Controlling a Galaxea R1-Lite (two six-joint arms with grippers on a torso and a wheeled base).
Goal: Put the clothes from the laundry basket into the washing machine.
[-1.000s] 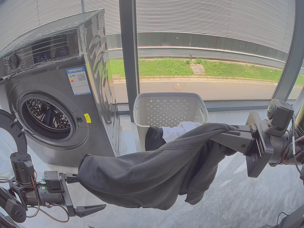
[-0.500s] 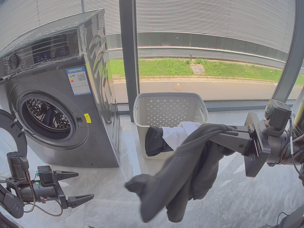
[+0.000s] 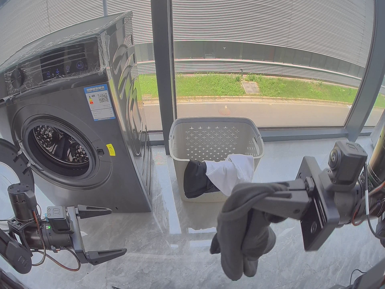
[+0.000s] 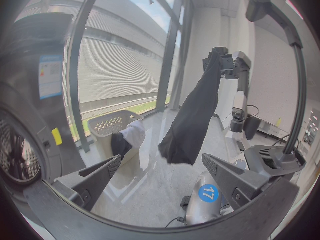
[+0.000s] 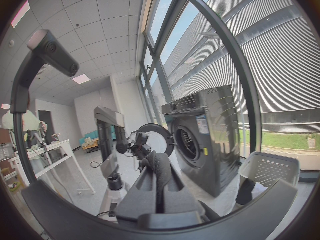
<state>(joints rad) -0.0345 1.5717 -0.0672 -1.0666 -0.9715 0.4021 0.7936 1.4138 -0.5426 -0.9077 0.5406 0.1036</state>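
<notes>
Here, low before the grey front-loading washing machine (image 3: 80, 101), on its door side, the left gripper (image 3: 116, 231) is level with the foot of the cabinet. Its two black fingers are spread wide with nothing between them. The machine's round glass door (image 3: 12, 169) is swung open to the left, and the steel drum (image 3: 60, 145) shows through the port.

Just beside the machine's right flank, against the window, stands the white perforated plastic laundry basket (image 3: 216, 141). A black garment (image 3: 194, 177) lies inside it at the corner nearer the machine, and a white cloth (image 3: 230, 171) is draped over the front rim next to it.

Farther right of the machine, and nearer the robot than the basket, the long dark grey fabric garment (image 3: 240, 229) hangs down in a bunched fold above the pale marbled floor (image 3: 180, 241). It is well apart from the machine's open port and from the left gripper. The right gripper (image 3: 262, 195) is clamped on its top end. In the right wrist view the cloth is pinched between the two closed fingers and bulges up over their tips, which point toward the machine.
</notes>
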